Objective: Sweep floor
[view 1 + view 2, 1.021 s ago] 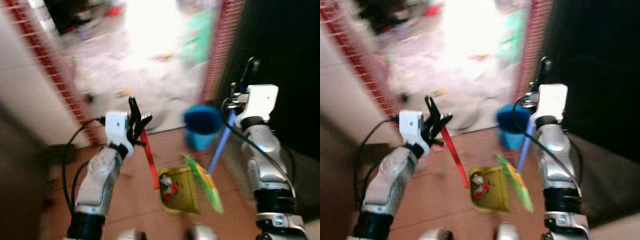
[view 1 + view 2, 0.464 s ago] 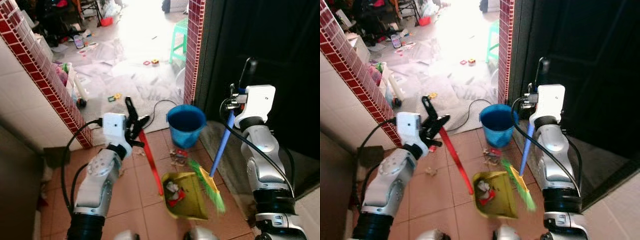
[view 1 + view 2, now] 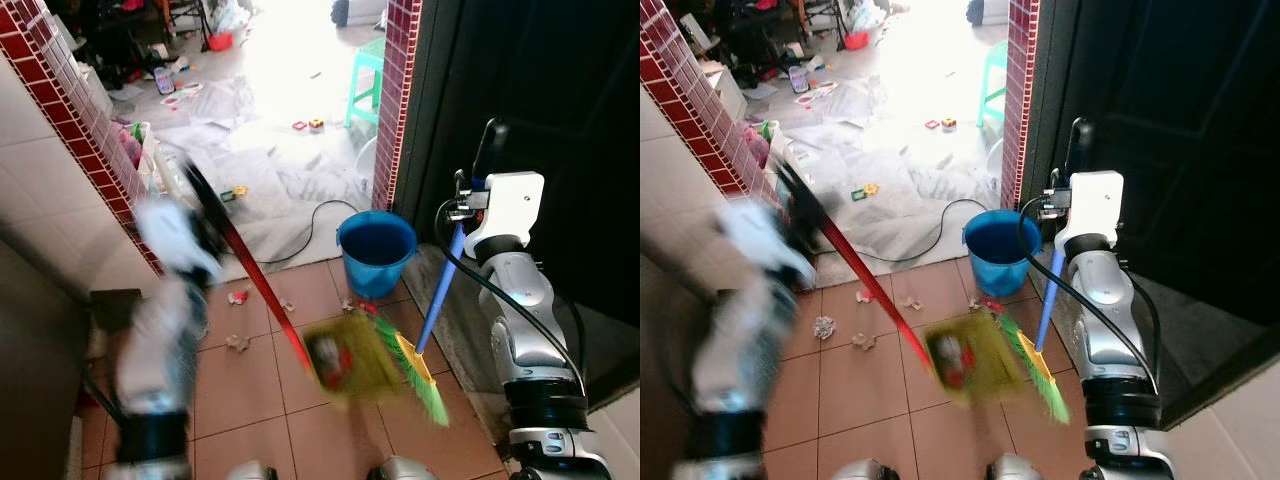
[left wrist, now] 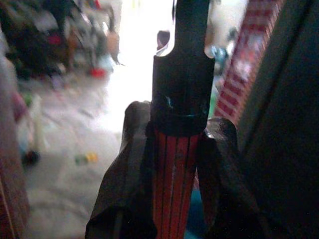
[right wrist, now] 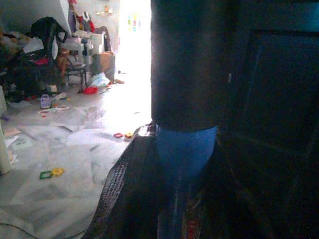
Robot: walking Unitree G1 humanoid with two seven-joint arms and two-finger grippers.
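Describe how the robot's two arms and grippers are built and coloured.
Both arms are silver metal segments with black joint bands. The right arm ends in a boxy white wrist housing, with black cables looping beside it. The left arm is motion-blurred, white and silver. The left gripper and right gripper have long black textured fingers.

A blue bucket [image 3: 376, 250] stands on the terracotta tiles beside a red-tiled pillar [image 3: 398, 100], a black cable [image 3: 310, 232] curling past it onto marbled white-and-grey flooring [image 3: 265, 165] (small toys scattered there), a green stool [image 3: 366, 75] beyond.
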